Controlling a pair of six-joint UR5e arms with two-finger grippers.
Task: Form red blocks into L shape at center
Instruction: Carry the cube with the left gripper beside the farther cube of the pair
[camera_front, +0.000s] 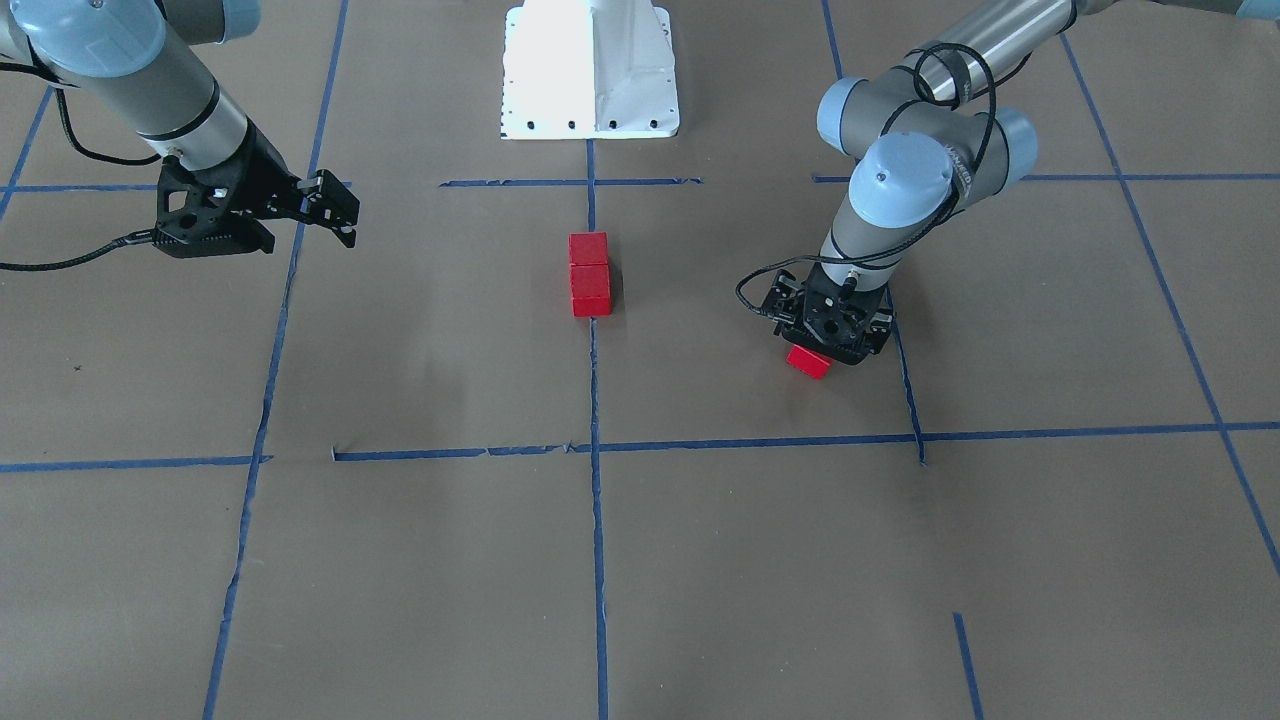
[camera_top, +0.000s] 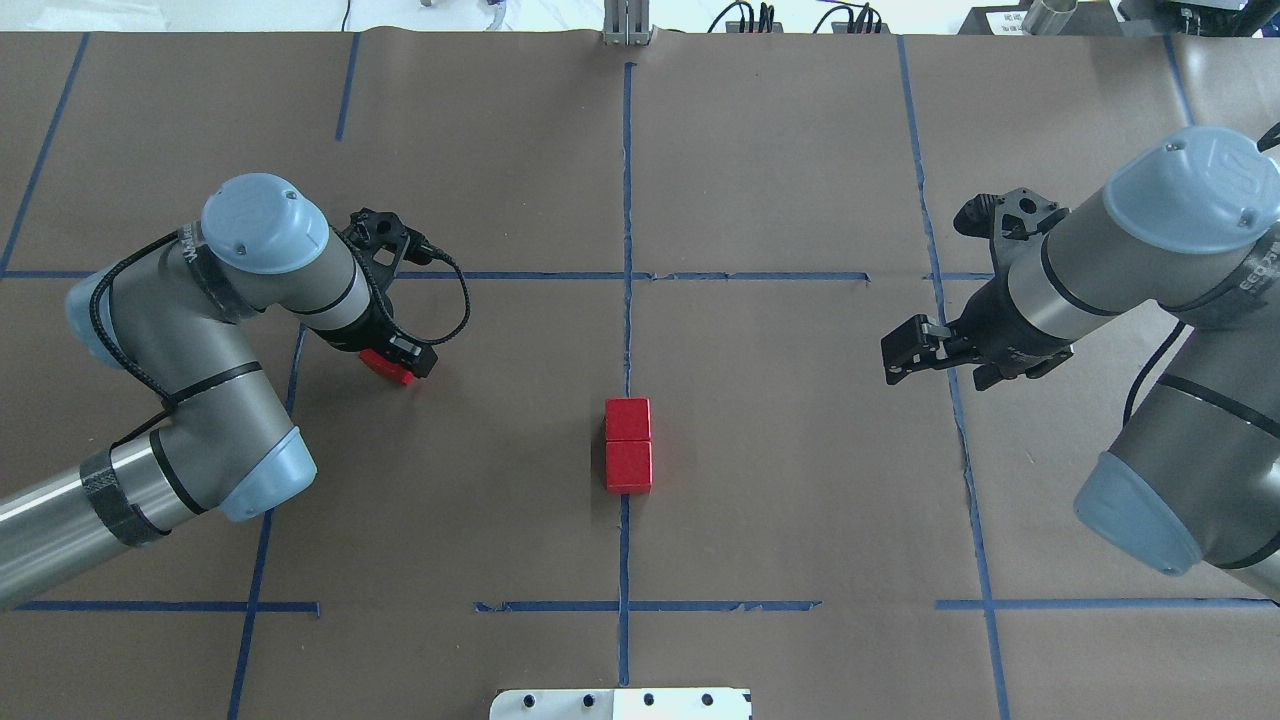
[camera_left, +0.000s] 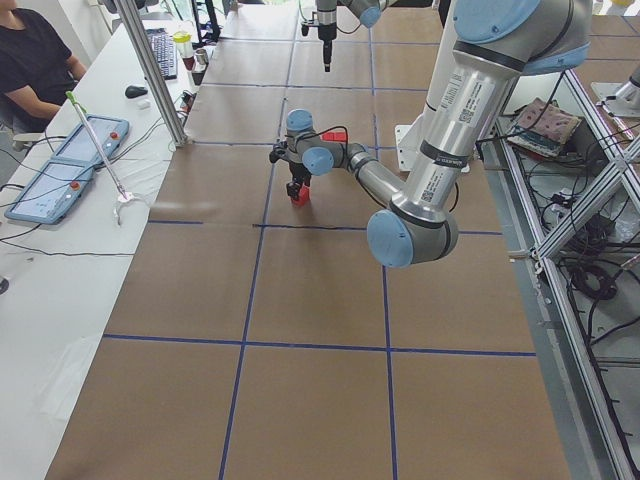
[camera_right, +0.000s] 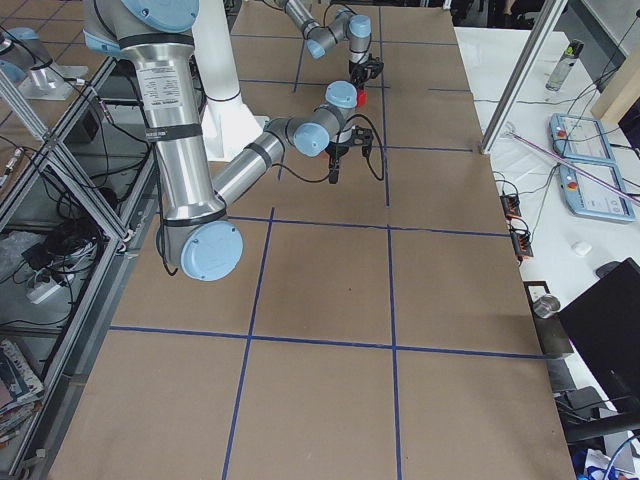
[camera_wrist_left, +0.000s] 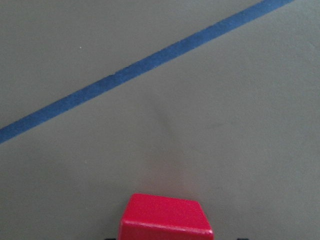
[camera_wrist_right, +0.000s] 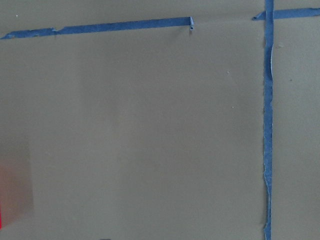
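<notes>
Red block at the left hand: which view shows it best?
Left wrist-mounted: the red block sits at bottom centre, close and unobstructed. Front-facing shows it peeking from under the left hand; overhead shows only a sliver; the side views show a tiny red spot.

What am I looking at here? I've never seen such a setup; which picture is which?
A two-armed robot works at a paper-covered table marked with blue tape. Two pictures look down, one from behind the robot, one facing it; two look along the table from its ends; two come from wrist cameras. On the middle tape line sit two red blocks, touching. The left hand is closing on a third red block; the right hand is open and empty.
</notes>
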